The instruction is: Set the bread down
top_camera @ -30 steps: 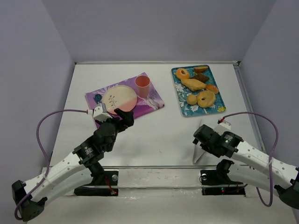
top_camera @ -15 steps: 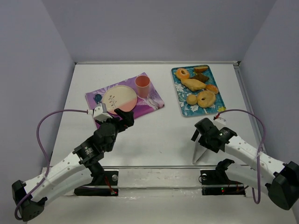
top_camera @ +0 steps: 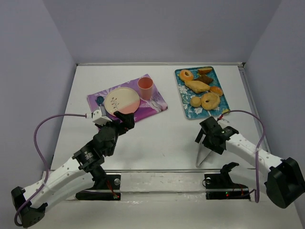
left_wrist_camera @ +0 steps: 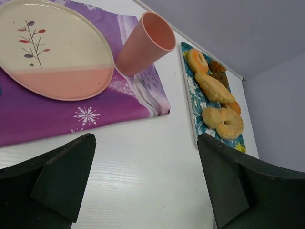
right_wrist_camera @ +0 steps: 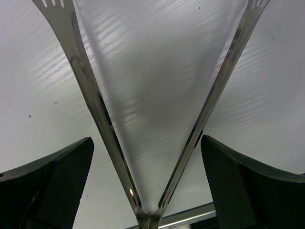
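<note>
Right gripper (right_wrist_camera: 147, 143) gapes wide astride the shiny metal tongs (right_wrist_camera: 91, 100) near the tabletop's (top_camera: 162, 138) front edge, seemingly not gripping them; left gripper (left_wrist_camera: 145, 143) open, empty.

right fingers (right_wrist_camera: 47, 186) advanced over tongs (right_wrist_camera: 91, 100), left arm (top_camera: 86, 155) almost still

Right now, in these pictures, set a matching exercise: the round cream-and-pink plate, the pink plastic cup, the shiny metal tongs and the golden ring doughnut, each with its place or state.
Things
1. round cream-and-pink plate
2. pink plastic cup
3. shiny metal tongs
4. golden ring doughnut

Places or states
A. on the teal floral tray
B. on the white table, between the fingers of the open right gripper
C. upright on the purple placemat
D. flat on the purple placemat

Pairs: 1-D, 2-C, 3-B, 4-A.
</note>
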`<state>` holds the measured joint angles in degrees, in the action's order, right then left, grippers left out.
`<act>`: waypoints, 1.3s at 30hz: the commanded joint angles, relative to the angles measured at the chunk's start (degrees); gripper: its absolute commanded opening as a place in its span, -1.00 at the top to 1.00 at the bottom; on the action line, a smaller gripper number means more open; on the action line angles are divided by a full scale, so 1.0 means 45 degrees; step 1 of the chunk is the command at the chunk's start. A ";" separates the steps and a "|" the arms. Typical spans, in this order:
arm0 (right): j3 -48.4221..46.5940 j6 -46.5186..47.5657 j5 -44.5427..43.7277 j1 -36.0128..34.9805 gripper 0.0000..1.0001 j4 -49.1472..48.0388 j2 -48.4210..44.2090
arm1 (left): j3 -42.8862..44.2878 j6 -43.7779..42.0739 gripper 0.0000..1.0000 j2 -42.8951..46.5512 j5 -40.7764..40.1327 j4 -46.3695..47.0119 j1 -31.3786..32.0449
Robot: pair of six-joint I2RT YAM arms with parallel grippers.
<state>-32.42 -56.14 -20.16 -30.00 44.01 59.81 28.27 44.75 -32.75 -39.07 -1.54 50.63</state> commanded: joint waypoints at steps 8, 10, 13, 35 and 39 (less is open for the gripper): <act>-0.0899 0.1810 0.1296 0.1098 -0.99 -0.0503 0.1784 | -0.0150 0.0036 -0.98 0.0384 -0.1570 0.0049 -0.0060; -0.0997 0.2006 0.1394 0.1255 -0.99 -0.0522 0.2117 | -0.0092 -0.0158 -0.98 0.0306 -0.1843 0.0147 -0.0060; -0.1231 0.2513 0.1492 0.1703 -0.93 -0.0522 0.2566 | 0.0084 -0.0257 -0.98 -0.0006 -0.2332 0.0244 -0.0118; -0.1563 0.3121 0.0967 0.2428 0.08 -0.0172 0.2317 | 0.0632 -0.1429 -0.98 -0.1003 -0.1592 0.1026 -0.1642; -0.2013 0.3451 0.0594 0.2428 0.31 0.0454 0.0169 | 0.0592 -0.1351 -0.98 -0.0788 -0.1435 0.0967 -0.1662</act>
<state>-38.54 -41.76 -14.52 -19.46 43.55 67.99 29.06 38.81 -37.54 -44.31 0.58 43.40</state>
